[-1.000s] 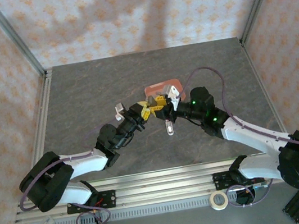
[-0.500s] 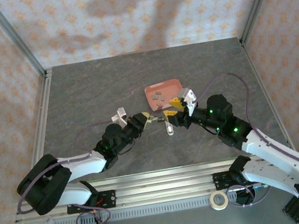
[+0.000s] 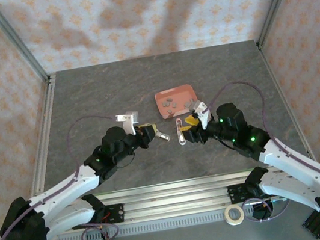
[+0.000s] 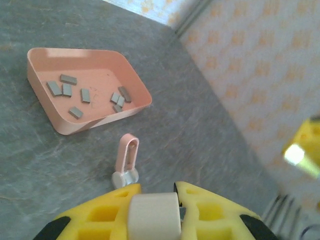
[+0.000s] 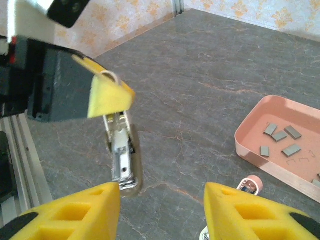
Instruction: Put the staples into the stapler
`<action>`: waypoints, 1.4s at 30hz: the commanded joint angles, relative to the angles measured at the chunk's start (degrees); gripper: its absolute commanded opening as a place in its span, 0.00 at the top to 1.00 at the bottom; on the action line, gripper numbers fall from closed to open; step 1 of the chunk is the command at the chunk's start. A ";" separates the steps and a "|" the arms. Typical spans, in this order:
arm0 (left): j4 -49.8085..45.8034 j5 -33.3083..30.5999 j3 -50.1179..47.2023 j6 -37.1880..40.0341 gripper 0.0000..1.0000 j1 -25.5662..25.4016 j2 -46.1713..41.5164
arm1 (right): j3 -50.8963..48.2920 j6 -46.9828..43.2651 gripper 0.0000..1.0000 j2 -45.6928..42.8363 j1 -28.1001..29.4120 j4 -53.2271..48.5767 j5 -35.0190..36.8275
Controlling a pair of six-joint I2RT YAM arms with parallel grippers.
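The stapler (image 5: 119, 155) is a pale little body with a silvery metal channel. It hangs from my left gripper (image 3: 148, 130), which is shut on its white end (image 4: 154, 215), and its metal tip is well above the table. In the left wrist view the left gripper (image 4: 156, 195) shows at the bottom edge. A small pink loop-shaped piece (image 4: 126, 159) lies on the table just ahead of it. Several grey staples (image 4: 82, 95) lie in the pink tray (image 3: 187, 91). My right gripper (image 5: 161, 192) is open and holds nothing, just right of the stapler's tip.
The pink loop piece (image 3: 180, 132) lies between the two grippers, in front of the tray. It also shows beside my right finger (image 5: 250, 184). The tray wall (image 5: 250, 150) is to the far right. Metal rails (image 3: 161, 205) run along the near edge.
The two grippers, close together by the tray a second ago, have drawn apart. The left one pulled back left with the stapler. The right gripper's jaws stand wider.
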 commanded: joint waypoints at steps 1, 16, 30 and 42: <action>-8.15 5.83 2.45 21.02 0.91 0.02 -1.31 | -0.81 5.26 0.52 -1.98 0.21 3.41 4.99; -34.99 24.36 22.11 62.93 0.90 5.13 15.26 | -4.48 19.82 0.50 -3.77 -5.94 3.18 10.15; -50.80 31.08 36.14 84.57 0.87 7.74 31.44 | -6.79 24.08 0.50 -2.59 -14.47 5.96 4.20; -51.42 39.33 44.79 87.31 0.85 8.02 42.63 | -5.41 20.87 0.50 -0.09 -14.99 3.82 4.06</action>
